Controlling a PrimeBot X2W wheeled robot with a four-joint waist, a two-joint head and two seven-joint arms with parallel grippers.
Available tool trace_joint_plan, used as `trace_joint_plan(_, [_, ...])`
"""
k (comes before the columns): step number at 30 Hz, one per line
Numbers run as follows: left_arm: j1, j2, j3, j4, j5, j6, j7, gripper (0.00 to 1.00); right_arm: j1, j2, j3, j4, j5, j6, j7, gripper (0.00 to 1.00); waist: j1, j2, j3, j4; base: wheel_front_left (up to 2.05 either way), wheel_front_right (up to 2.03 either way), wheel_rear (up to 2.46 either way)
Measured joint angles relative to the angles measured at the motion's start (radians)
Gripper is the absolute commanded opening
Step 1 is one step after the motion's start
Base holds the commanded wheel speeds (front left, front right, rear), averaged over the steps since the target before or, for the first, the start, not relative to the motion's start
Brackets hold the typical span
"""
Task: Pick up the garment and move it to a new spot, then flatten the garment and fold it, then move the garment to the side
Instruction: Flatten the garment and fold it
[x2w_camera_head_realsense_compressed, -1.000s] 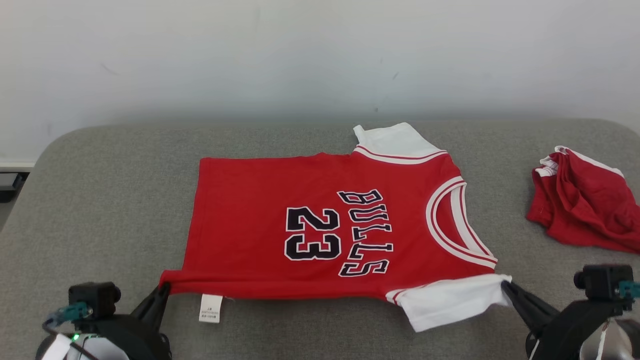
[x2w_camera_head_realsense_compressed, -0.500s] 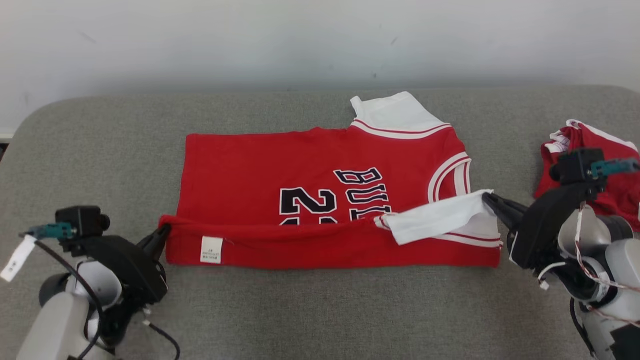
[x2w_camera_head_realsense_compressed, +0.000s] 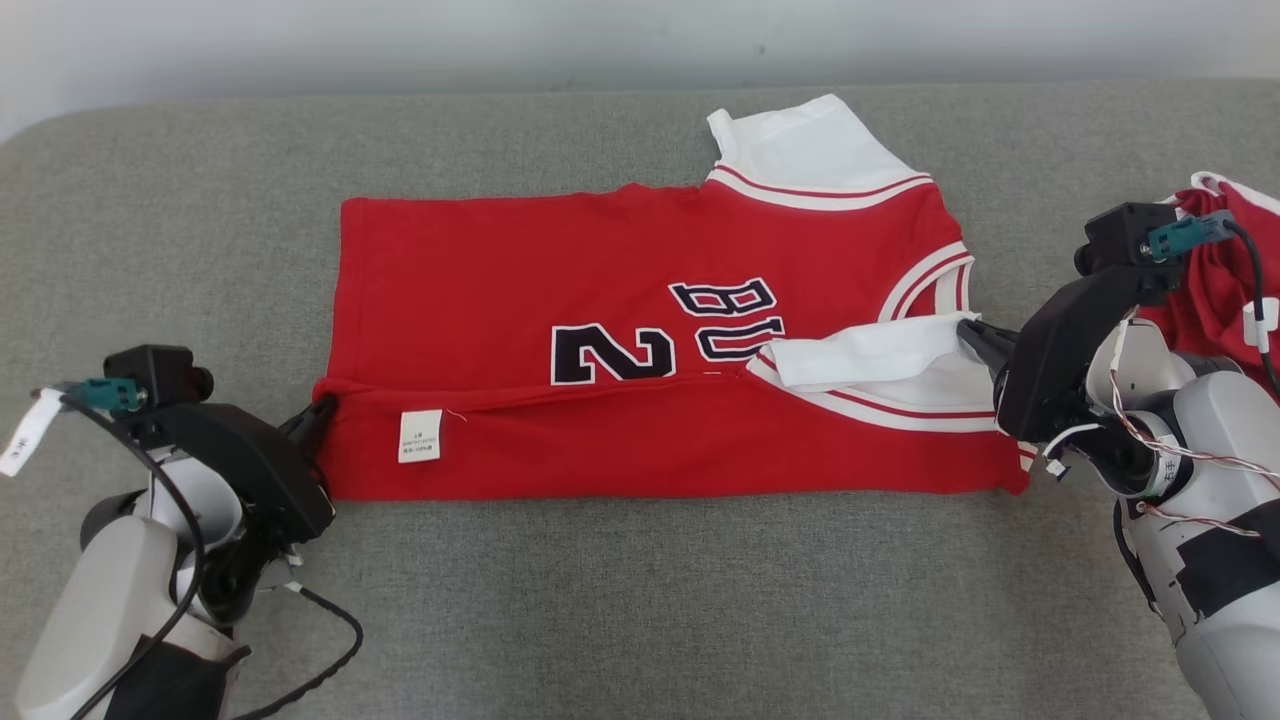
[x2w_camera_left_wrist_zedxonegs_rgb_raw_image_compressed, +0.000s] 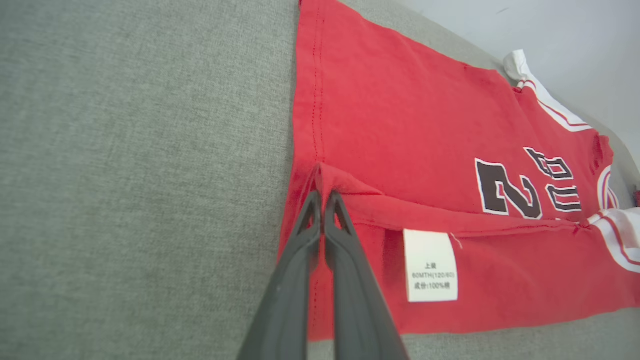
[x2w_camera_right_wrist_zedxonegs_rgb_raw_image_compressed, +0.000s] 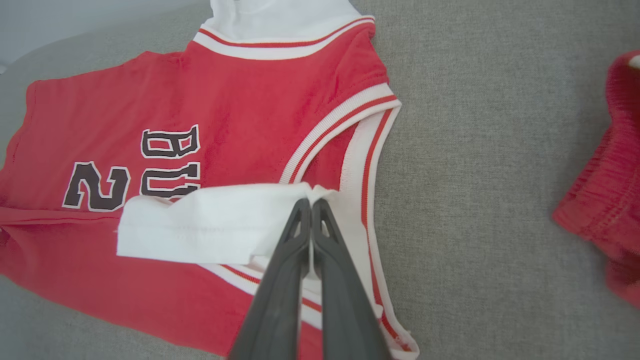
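Spread sideways on the bench (x2w_camera_head_realsense_compressed: 640, 600), near edge doubled over: jersey (x2w_camera_head_realsense_compressed: 620, 250). Clamped on its hem corner, left gripper (x2w_camera_head_realsense_compressed: 322, 408); pinching the white sleeve (x2w_camera_head_realsense_compressed: 870, 352), right gripper (x2w_camera_head_realsense_compressed: 968, 330). Clearer from the left wrist than from the head: label (x2w_camera_left_wrist_zedxonegs_rgb_raw_image_compressed: 430, 265) print.

The near edge of the shirt (x2w_camera_head_realsense_compressed: 480, 270) is folded over its front and covers the lower part of the black number (x2w_camera_head_realsense_compressed: 610, 352) and lettering (x2w_camera_head_realsense_compressed: 725, 318). A white sleeve (x2w_camera_head_realsense_compressed: 865, 355) hides more letters. The tips of the left fingers (x2w_camera_left_wrist_zedxonegs_rgb_raw_image_compressed: 300, 260) are buried in the pinched hem, and those of the right fingers (x2w_camera_right_wrist_zedxonegs_rgb_raw_image_compressed: 287, 260) in the sleeve's fold. The print on the label (x2w_camera_head_realsense_compressed: 420, 436) is too small to read in the head view. The right edge cuts off a second red garment (x2w_camera_head_realsense_compressed: 1210, 290).
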Motion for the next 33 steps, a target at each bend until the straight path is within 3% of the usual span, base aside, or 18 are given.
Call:
trace_joint_plan(1, [0.0,0.0,-0.006,0.01,0.002,0.0,-0.004,0.19,-0.004,0.003,0.0,0.011,0.0,0.0,-0.007,0.0,0.0,0.0,0.003,0.0,0.0,0.0,0.0])
trace_joint_plan(2, [0.0,0.0,-0.008,0.017,0.002,0.0,-0.008,0.47,-0.007,0.004,0.0,0.021,0.0,0.002,-0.011,0.17,0.0,0.0,0.006,0.0,0.0,0.0,0.0])
trace_joint_plan(3, [0.0,-0.002,-0.009,0.025,0.002,0.0,-0.016,0.6,-0.008,0.006,0.0,0.034,-0.001,0.005,-0.018,0.21,0.0,0.0,0.007,0.0,0.0,0.0,0.0])
trace_joint_plan(4, [-0.001,-0.001,-0.01,0.031,0.003,0.0,-0.024,1.0,-0.009,0.006,0.0,0.041,-0.001,0.006,-0.027,0.45,-0.0001,0.0,0.007,-0.001,0.0,0.0,0.0])
trace_joint_plan(5, [-0.001,-0.001,-0.012,0.035,0.004,0.0,-0.036,1.0,-0.01,0.007,-0.002,0.047,-0.002,0.009,-0.038,1.0,-0.0002,0.0,0.006,-0.001,0.0,0.0,0.0])
trace_joint_plan(20, [0.03,-0.002,-0.023,0.053,0.043,-0.001,-0.233,1.0,-0.016,0.014,-0.016,0.121,-0.006,0.053,-0.216,1.0,-0.0003,-0.0001,-0.047,-0.004,0.0,0.0,0.0])
trace_joint_plan(26, [0.122,-0.035,-0.059,0.021,0.072,-0.001,-0.319,1.0,0.083,0.003,-0.018,0.081,-0.034,0.062,-0.313,1.0,-0.0003,-0.0002,-0.088,0.001,0.0,0.0,0.0])
trace_joint_plan(33, [0.213,-0.032,-0.085,-0.023,0.118,-0.001,-0.404,1.0,0.263,-0.012,0.0,-0.002,-0.086,0.062,-0.415,1.0,-0.0004,-0.0002,-0.133,0.017,0.0,0.0,0.0])
